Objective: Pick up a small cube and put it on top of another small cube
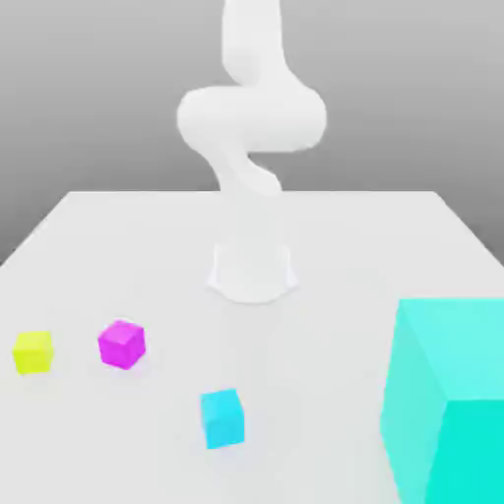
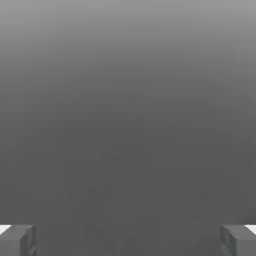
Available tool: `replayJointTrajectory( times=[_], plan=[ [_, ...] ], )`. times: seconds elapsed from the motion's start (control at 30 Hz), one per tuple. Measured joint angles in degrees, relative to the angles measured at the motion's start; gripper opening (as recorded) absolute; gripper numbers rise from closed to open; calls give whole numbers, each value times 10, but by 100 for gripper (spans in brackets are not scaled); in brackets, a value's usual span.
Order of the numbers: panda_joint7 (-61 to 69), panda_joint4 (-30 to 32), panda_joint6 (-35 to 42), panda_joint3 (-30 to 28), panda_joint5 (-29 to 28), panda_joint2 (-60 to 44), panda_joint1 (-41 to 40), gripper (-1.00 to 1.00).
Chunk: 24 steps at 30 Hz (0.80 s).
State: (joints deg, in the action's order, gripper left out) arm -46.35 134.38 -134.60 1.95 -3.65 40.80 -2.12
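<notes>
So the small sky-blue cube (image 1: 223,419) is sitting on the pale surface (image 1: 305,379), well apart from the gripper (image 2: 128,240) and outside the space between its fingers (image 2: 20,241). Those fingers are spread wide, one on each side of an empty gap, with plain grey backdrop (image 2: 128,125) beyond them (kind of moody, honestly).

Next out from the blue one is the magenta cube (image 1: 122,345), also down on the surface and away from the gripper, turned so an edge faces me. It's toward the exterior view's left from the blue cube and closer to the arm's base (image 1: 252,274). Just past it, further to the exterior view's left, is the yellow cube (image 1: 33,352), near the magenta one but apart, and clear of the gripper too.

Over on the exterior view's right there's a huge turquoise cube (image 1: 458,409) (absolute unit next to the others), likewise away from the gripper. The white arm (image 1: 252,118) stands behind all four, going up from its base and out past the top of the exterior view.
</notes>
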Motion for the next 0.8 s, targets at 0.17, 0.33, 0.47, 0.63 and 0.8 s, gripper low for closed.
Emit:
replayJointTrajectory(
  times=[0.17, 0.33, 0.47, 0.63, 0.8],
  plan=[
    [-7, 55, -59, 26, -74, -115, -42, 0],
    [2, 107, -115, 25, -124, -223, -68, 0],
    [29, 150, -164, 12, -135, -305, -77, 0],
    [114, 207, -234, 0, -78, -395, -77, 0],
    [211, 237, -293, 25, 23, -461, -85, 0]
  ],
)
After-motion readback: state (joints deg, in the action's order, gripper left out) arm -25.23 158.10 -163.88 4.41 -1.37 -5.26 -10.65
